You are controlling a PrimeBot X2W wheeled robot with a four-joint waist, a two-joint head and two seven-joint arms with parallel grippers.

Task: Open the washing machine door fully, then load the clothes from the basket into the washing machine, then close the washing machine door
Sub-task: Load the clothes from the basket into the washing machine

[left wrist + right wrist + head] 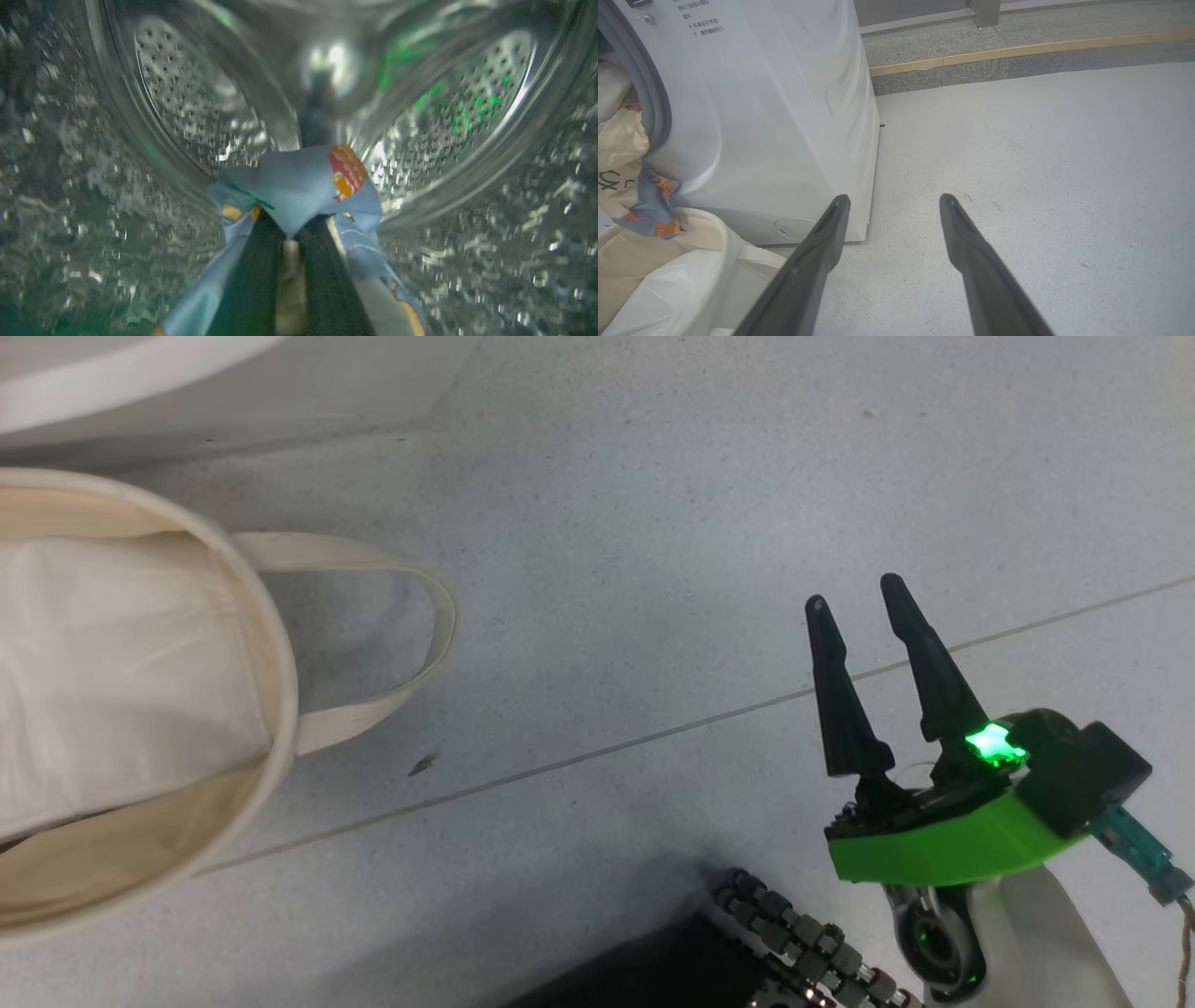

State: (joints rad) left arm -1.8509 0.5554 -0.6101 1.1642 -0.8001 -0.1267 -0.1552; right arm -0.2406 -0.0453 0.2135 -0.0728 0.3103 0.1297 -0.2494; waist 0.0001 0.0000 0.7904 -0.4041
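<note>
Left wrist view: the clothes [299,186], judged soft, light and limp, are pinched in the clamped left gripper [287,235] inside the drum of the washing machine [187,107]. A bunched fold is best taken, since tails drape. The right gripper [854,593] is held spread, empty.

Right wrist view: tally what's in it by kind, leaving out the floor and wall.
washing machine: 1
basket: 1
white liner in the basket: 1
clothes, one clump trailing from the drum mouth: 1
right gripper, open: 1
Total: 5
</note>
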